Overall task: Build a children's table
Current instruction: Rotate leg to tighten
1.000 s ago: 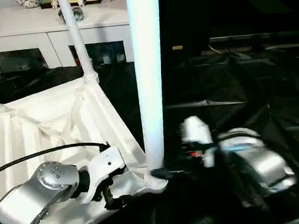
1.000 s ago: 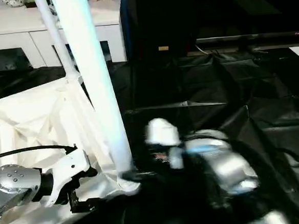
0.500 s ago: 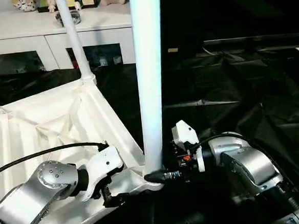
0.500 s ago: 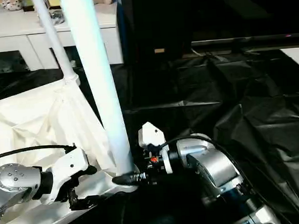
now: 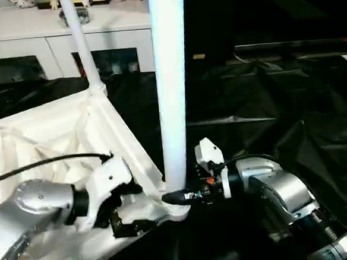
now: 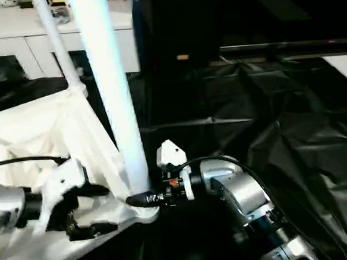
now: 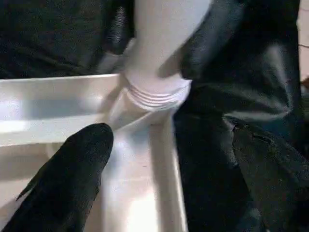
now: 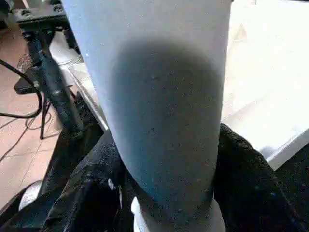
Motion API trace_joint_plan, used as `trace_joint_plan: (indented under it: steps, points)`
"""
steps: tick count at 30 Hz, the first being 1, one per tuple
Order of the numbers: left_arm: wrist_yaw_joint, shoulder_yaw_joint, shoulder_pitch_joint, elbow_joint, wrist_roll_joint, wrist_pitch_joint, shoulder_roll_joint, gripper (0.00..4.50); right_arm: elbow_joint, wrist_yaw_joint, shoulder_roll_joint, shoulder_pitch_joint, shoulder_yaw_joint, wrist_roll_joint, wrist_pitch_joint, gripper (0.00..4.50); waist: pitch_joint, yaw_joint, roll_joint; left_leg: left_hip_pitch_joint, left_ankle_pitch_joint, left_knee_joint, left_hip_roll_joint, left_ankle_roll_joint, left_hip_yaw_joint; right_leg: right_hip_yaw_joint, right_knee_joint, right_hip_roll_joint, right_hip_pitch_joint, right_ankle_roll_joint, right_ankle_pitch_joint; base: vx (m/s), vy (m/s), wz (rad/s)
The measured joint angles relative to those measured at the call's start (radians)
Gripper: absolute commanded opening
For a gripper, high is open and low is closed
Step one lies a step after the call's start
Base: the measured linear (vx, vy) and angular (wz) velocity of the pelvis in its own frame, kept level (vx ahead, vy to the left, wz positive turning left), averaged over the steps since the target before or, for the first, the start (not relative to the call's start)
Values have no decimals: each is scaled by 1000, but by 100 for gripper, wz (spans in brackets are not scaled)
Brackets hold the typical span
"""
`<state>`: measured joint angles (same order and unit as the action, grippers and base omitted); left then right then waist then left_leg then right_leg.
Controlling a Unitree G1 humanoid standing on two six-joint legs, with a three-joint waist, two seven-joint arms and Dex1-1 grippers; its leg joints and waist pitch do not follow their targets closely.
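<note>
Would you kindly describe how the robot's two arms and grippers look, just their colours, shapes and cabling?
Both forearms are rounded silver metal shells. The left arm ends in a white wrist housing with a thin black cable arching over it; the left gripper has black fingers. The right arm carries a small white block and an orange-red spot at the wrist; the right gripper is black too.

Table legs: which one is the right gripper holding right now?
The thick near leg in the near corner socket; the right gripper clamps its base. The thinner-looking far leg by the cabinet stands untouched.

silver forearms, white wrists, black cable, black tool fingers [image 7: 72, 174]
</note>
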<state>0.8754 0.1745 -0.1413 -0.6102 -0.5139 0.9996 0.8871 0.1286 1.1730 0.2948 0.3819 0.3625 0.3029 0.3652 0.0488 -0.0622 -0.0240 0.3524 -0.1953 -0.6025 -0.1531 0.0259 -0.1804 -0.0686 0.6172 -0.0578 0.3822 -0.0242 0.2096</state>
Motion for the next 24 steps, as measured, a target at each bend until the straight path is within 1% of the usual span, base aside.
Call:
trace_joint_plan:
  steps: [2,5,8,11,13,14,16,21,24]
  points:
    - [-13,1,-23,-19,-18,34,-7,450,0,-1,-2,0,0,0,-1,207,0,0,0,0,-1,0,0,2,0,0,1,0,0,0,0,0,0,0]
    - [-25,3,-40,-46,-24,85,-5,450,1,-15,-16,0,1,-3,-6,205,0,0,0,0,-3,0,0,4,1,0,4,0,0,-1,-1,0,0,0]
    - [-37,34,-56,-51,-18,120,3,450,25,-86,-48,2,-8,-30,-35,204,0,3,0,-2,-4,1,0,6,1,0,7,0,1,0,0,0,0,0]
    - [-61,76,-58,-53,3,136,3,450,61,-167,-83,17,-23,-49,-51,201,0,4,0,-2,-4,1,0,7,3,-1,8,1,1,0,0,0,0,0]
    - [-101,119,-63,-46,40,136,-15,450,95,-252,-116,28,-54,-70,-56,199,0,3,-1,-2,-4,1,0,7,3,-1,8,1,1,0,0,0,0,0]
    - [-114,133,-65,-43,52,136,-23,450,104,-276,-124,32,-59,-75,-60,199,0,3,-1,-2,-4,1,0,7,3,-1,8,1,1,0,0,0,0,0]
    - [-140,157,-67,-33,74,136,-39,450,108,-303,-129,33,-62,-80,-62,198,0,4,0,-2,-4,1,0,7,3,0,7,1,0,0,0,0,0,0]
    - [-183,181,-91,-7,92,151,-85,450,108,-325,-141,29,-62,-83,-63,196,0,4,-1,-1,-4,1,0,7,3,0,6,1,0,0,0,0,0,0]
    - [-221,208,-94,3,122,148,-114,450,108,-332,-145,25,-62,-83,-66,196,0,5,-1,-2,-4,1,0,7,3,0,6,1,0,0,0,0,0,0]
